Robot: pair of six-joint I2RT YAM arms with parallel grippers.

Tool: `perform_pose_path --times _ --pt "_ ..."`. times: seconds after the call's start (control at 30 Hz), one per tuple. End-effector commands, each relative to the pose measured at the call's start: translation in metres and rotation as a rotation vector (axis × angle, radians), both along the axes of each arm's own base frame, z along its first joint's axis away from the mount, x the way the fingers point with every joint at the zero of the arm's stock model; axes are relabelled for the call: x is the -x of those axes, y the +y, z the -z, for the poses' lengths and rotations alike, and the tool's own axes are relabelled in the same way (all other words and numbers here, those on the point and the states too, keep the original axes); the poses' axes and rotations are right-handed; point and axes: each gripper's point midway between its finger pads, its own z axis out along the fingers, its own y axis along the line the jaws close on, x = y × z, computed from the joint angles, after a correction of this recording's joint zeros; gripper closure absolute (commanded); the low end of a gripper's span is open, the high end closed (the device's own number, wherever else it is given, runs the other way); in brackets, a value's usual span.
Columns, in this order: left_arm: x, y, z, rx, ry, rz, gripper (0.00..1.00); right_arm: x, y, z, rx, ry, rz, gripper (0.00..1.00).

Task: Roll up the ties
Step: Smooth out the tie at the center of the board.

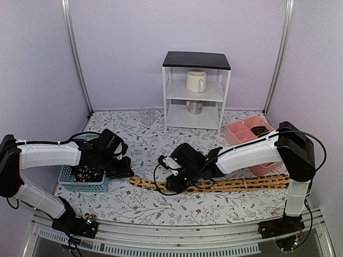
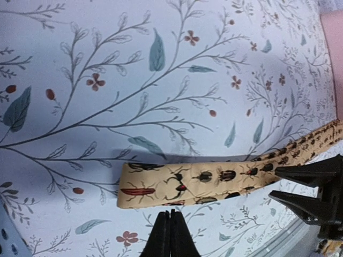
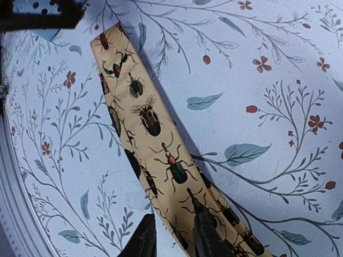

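A tan-orange tie point(image 1: 230, 184) printed with dark beetles lies flat along the front of the table. Its narrow end point(image 2: 161, 184) points left. My left gripper point(image 1: 124, 170) is shut and empty point(image 2: 170, 238), just in front of that end and not touching it. My right gripper point(image 1: 172, 184) is open low over the tie near the same end point(image 3: 177, 241). One finger point(image 3: 210, 235) is over the fabric point(image 3: 161, 144) and the other is on the cloth beside it. Black speckled ties point(image 1: 86, 174) lie in the blue basket point(image 1: 80, 186).
A pink divided tray point(image 1: 247, 140) at the right holds a dark roll point(image 1: 261, 130). A white shelf point(image 1: 196, 92) with a cream mug and a jar stands at the back, with a clear cup point(image 1: 147, 114) to its left. The table's front edge is close in front of the grippers.
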Motion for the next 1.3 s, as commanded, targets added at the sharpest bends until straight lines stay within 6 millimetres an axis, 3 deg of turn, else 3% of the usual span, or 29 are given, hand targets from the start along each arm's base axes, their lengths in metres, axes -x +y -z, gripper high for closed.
perform_pose_path --times 0.0,0.2,0.47,0.67,0.9,1.07,1.27 --pt "-0.004 -0.020 -0.011 0.105 -0.010 0.063 1.00 -0.001 0.012 -0.042 -0.138 -0.007 0.050 0.78" --pt "-0.009 -0.018 0.013 0.036 0.019 0.065 1.00 0.000 0.009 -0.019 -0.111 0.030 0.087 0.86" --pt "0.004 0.013 0.048 -0.120 0.104 -0.005 1.00 -0.003 -0.011 0.029 -0.004 0.046 0.156 0.93" --pt "0.010 0.024 0.055 -0.159 0.125 -0.031 1.00 -0.008 -0.023 0.043 0.054 0.015 0.193 0.96" --pt "-0.004 0.027 0.032 -0.172 0.062 -0.071 1.00 -0.010 -0.027 0.045 0.065 0.000 0.194 0.96" --pt "-0.015 0.037 0.026 -0.209 0.032 -0.087 1.00 -0.008 -0.024 0.040 0.048 0.007 0.186 0.96" --pt "-0.019 0.036 0.033 -0.219 0.038 -0.075 1.00 -0.003 -0.001 0.005 -0.065 0.056 0.153 0.96"
